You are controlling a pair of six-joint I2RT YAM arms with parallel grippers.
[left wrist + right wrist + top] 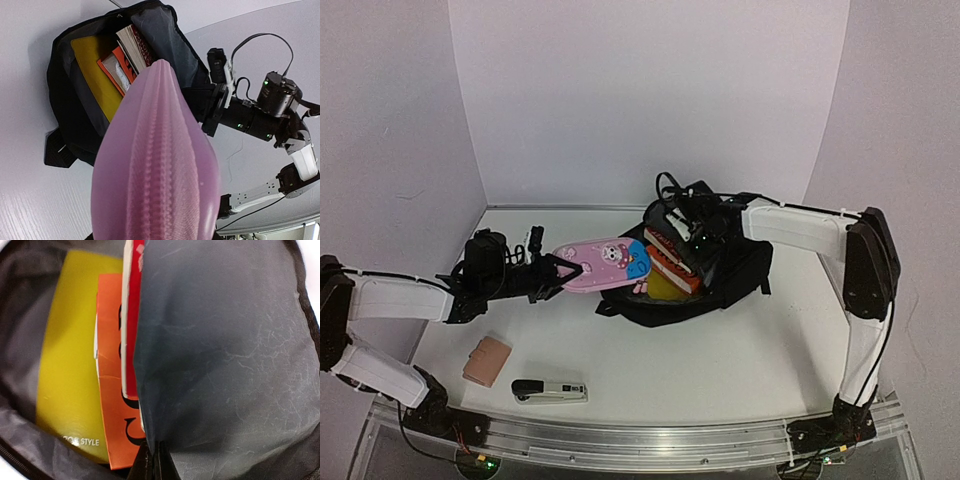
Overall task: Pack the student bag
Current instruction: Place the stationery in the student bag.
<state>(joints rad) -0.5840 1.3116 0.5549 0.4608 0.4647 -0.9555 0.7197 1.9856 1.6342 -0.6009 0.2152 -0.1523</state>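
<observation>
While the large black soft fabric student bag [720, 290] lay on its side right of centre on the white table [740, 370], mouth gaping toward the left arm, both arms were on the job. The left gripper [556, 270] had its jaws clamped on the near end of the pink, oblong, cartoon-printed pencil case [605, 266], holding it level above the table with its far tip right at the bag's opening. And look at the right gripper [692, 225], up at the bag's far edge: the wrist view showed its jaws closed tight, pinching a fold of the grey inner lining [225, 355]. Inside, a flat yellow book [70, 360], an orange booklet [110, 390] and a red-and-white book [132, 315] stood side by side. Down near the left arm's base, a small tan padded pouch [486, 360] and a black-and-white stapler [550, 390] sat well apart from the bag.
</observation>
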